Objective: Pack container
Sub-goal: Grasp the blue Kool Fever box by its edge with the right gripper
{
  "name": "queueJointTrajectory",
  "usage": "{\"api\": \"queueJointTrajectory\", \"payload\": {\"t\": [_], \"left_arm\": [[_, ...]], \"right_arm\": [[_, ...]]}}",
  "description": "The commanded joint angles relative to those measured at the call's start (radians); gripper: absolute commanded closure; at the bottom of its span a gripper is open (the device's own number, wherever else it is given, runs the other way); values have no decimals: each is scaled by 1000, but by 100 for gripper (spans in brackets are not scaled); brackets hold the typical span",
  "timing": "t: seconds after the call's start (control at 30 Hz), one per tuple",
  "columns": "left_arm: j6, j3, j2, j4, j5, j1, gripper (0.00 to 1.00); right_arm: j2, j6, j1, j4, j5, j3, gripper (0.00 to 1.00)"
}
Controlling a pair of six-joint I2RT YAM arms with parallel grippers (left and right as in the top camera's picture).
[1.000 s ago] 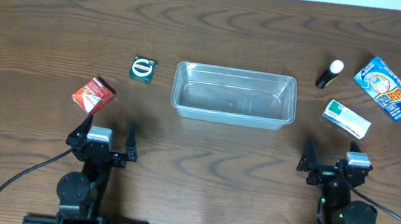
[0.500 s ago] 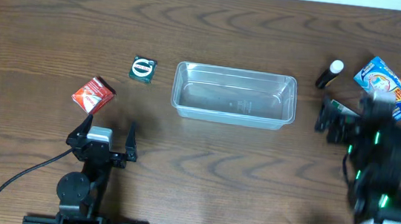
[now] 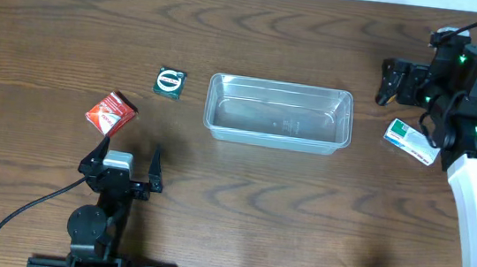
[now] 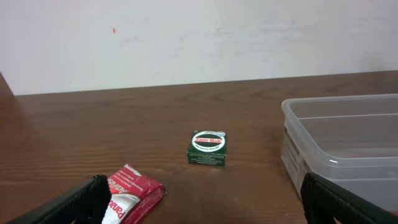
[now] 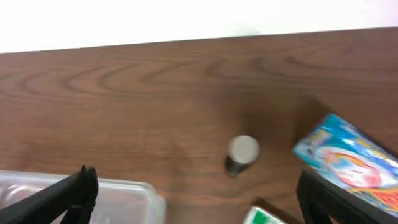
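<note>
Overhead: container (image 3: 281,84) left of right end effector (image 3: 387,82)

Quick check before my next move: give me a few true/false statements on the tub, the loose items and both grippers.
1. The container is empty. True.
2. The right gripper grips the bottle. False: it is open, and the bottle sits on the table, untouched.
3. The green box lies on the table outside the container, on the left arm's side. True.
4. The red packet is in the container. False: it lies on the table near the left gripper.
5. The left gripper is shut. False: its fingers are spread and hold nothing.
</note>
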Motion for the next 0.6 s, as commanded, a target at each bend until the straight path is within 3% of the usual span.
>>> {"api": "queueJointTrajectory", "payload": {"t": [0.0, 0.27, 0.57], "left_arm": [[-2, -17, -6, -34, 15, 4, 2], [-2, -17, -6, -34, 15, 4, 2], [-2, -17, -6, -34, 15, 4, 2]], "right_arm": [[-2, -19, -95, -11, 50, 27, 1], [55, -36, -351, -27, -10, 27, 1], [235, -376, -368, 130, 20, 27, 1]]}}
